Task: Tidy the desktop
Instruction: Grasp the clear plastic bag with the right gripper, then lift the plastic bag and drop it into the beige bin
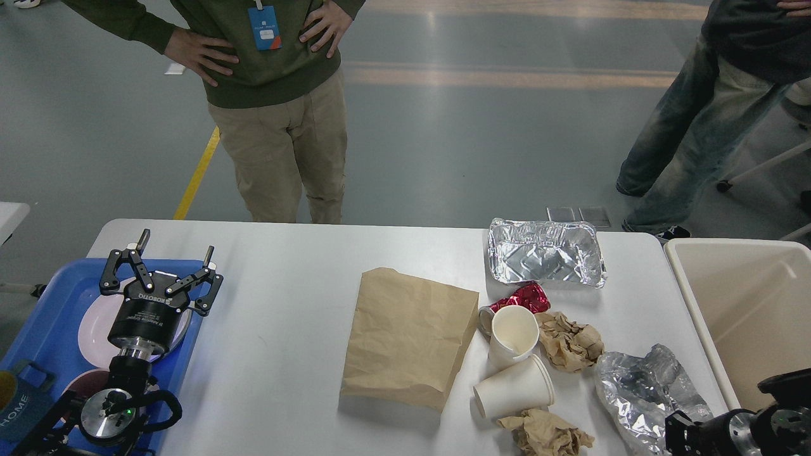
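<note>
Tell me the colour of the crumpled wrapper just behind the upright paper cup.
Shiny red foil, the wrapper behind the paper cup, seen in the head view.

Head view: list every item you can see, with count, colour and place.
white rectangular desktop: 1, white, centre
flat brown paper bag: 1, brown, mid-desktop
crumpled foil tray: 1, silver, far right
white paper cups: 2, white, right of bag
red foil wrapper: 1, red, behind cups
crumpled brown napkins: 2, brown, by cups
clear plastic wrap: 1, clear, near right
blue plastic tray: 1, blue, left edge
beige rectangular bin: 1, beige, right
bystanders: 2, beyond desktop
left gripper: open, over tray
right gripper: near right corner
</note>
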`<action>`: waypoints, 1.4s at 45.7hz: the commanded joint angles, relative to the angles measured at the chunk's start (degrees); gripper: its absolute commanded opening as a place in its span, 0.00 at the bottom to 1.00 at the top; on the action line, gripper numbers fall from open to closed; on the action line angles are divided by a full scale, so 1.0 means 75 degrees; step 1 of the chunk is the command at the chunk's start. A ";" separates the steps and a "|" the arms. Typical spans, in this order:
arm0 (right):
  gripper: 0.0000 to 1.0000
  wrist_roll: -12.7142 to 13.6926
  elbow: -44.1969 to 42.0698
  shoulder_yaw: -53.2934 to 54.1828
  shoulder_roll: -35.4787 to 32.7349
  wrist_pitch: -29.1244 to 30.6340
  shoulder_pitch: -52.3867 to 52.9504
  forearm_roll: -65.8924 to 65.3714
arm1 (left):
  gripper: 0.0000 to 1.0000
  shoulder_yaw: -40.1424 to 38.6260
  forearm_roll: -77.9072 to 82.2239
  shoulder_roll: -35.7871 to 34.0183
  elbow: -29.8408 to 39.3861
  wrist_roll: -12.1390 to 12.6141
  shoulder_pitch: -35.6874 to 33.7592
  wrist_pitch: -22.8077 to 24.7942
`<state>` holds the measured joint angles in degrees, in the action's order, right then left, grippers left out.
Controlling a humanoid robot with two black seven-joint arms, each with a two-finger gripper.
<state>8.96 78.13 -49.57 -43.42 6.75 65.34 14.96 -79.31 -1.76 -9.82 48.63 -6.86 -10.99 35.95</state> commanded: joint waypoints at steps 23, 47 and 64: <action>0.00 0.0013 0.1640 -0.5165 0.0703 0.2287 0.6682 0.0313 | 0.97 -0.0008 0.0000 0.0009 0.0009 0.0000 0.0000 0.0011; 0.00 0.0048 0.2262 -0.6398 0.1385 0.3484 0.9663 0.0302 | 0.97 -0.0007 0.0000 -0.0003 0.0009 0.0000 0.0000 -0.0001; 0.00 0.0048 -0.0793 -0.6025 -0.0608 0.2499 0.6665 -0.0085 | 0.97 0.0004 0.0000 0.0009 -0.0003 0.0000 0.0000 0.0011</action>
<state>9.41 83.50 -98.00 -44.38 26.18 124.54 14.30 -79.35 -1.76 -9.84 48.63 -6.86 -11.00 35.95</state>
